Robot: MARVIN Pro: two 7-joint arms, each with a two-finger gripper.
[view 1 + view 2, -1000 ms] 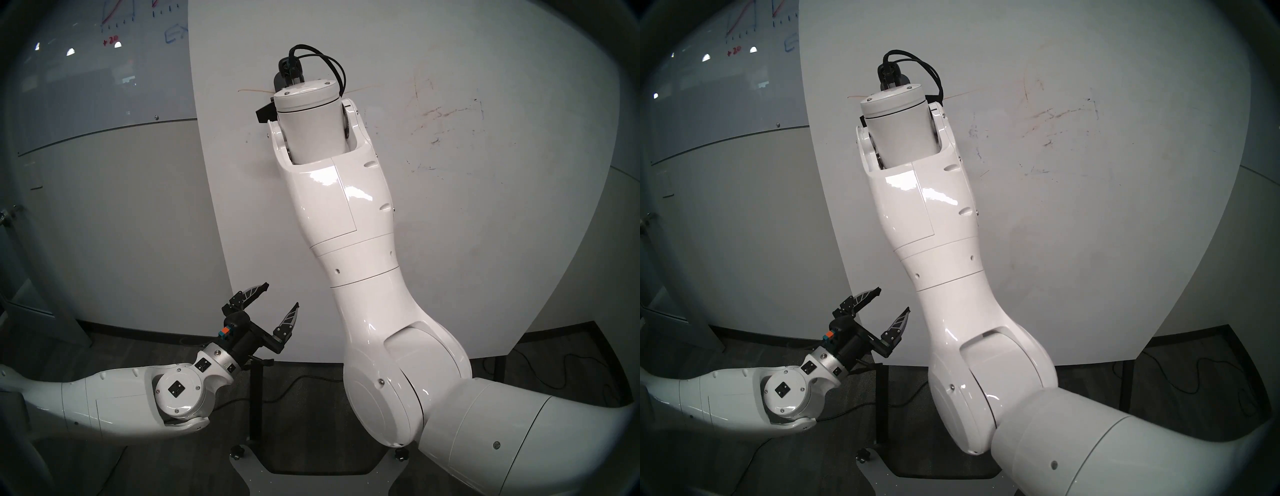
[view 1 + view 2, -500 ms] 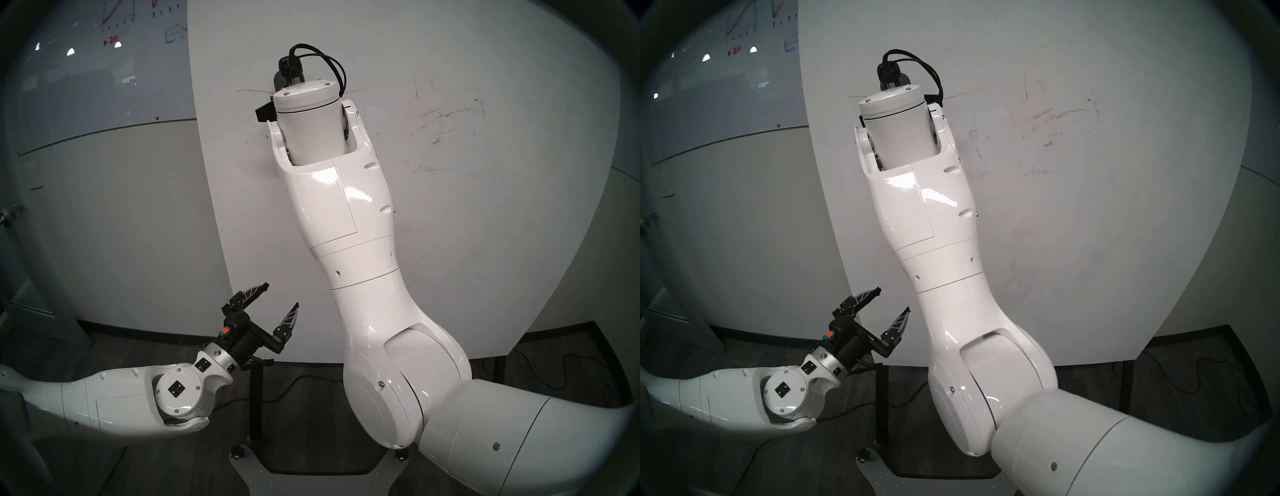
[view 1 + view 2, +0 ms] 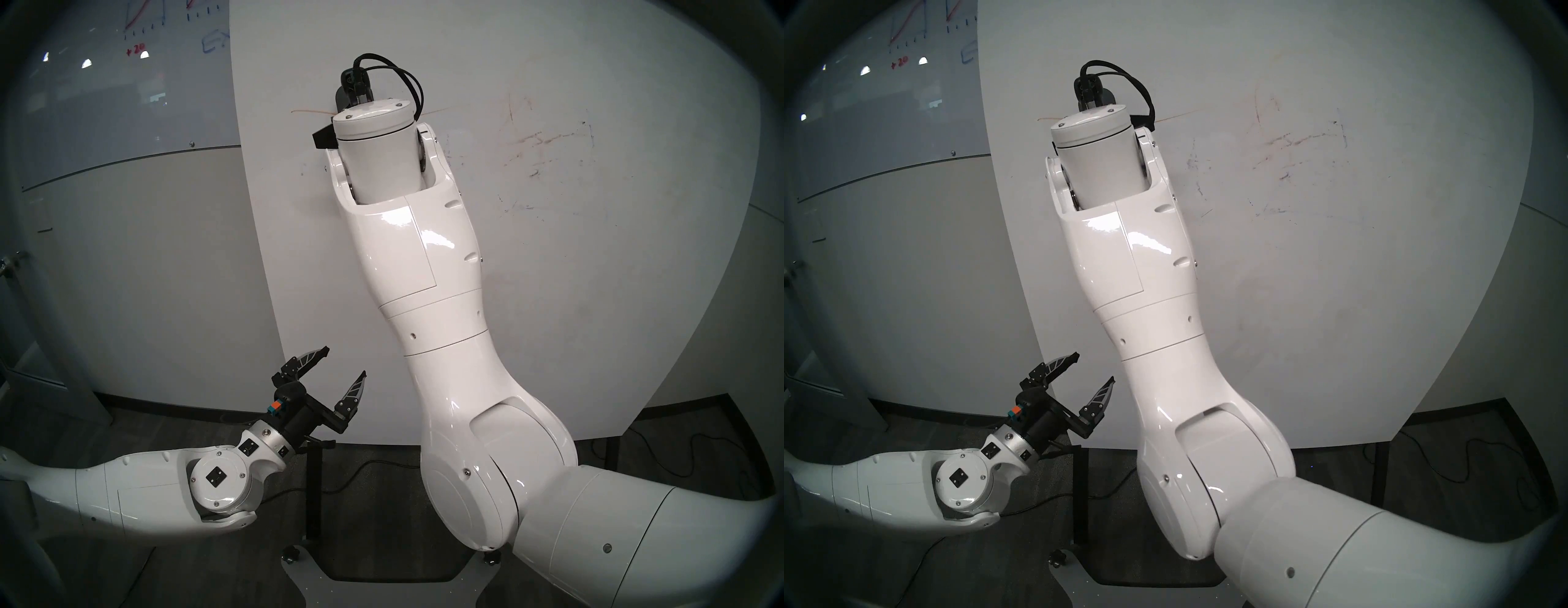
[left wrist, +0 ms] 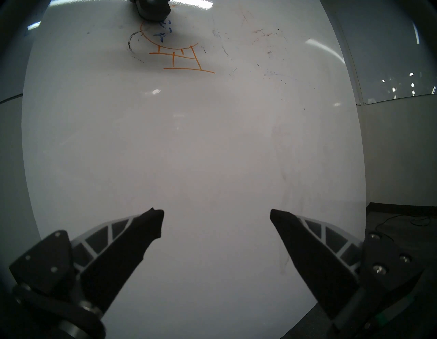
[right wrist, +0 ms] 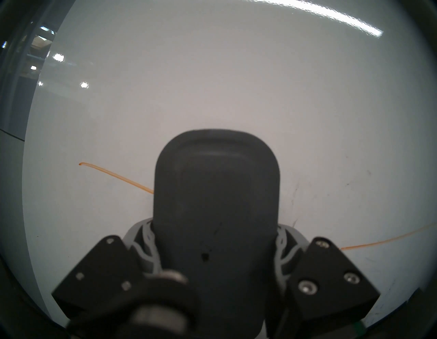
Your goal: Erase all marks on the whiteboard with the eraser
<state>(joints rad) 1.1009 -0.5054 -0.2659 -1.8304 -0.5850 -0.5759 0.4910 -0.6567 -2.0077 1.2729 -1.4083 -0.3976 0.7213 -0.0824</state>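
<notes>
The eraser (image 5: 216,201), a dark grey pad, sits high on the whiteboard (image 3: 594,297), clamped between my right fingers (image 5: 282,246), which press in on its two sides. An orange line (image 5: 115,176) runs out from behind it on both sides. Below it, the left wrist view shows an orange drawing (image 4: 182,55), a small blue figure (image 4: 164,30) and black scribbles (image 4: 133,46); faint reddish smudges (image 3: 547,144) lie further right. My left fingers (image 3: 324,351) stand spread wide and empty, low near the whiteboard's left edge.
</notes>
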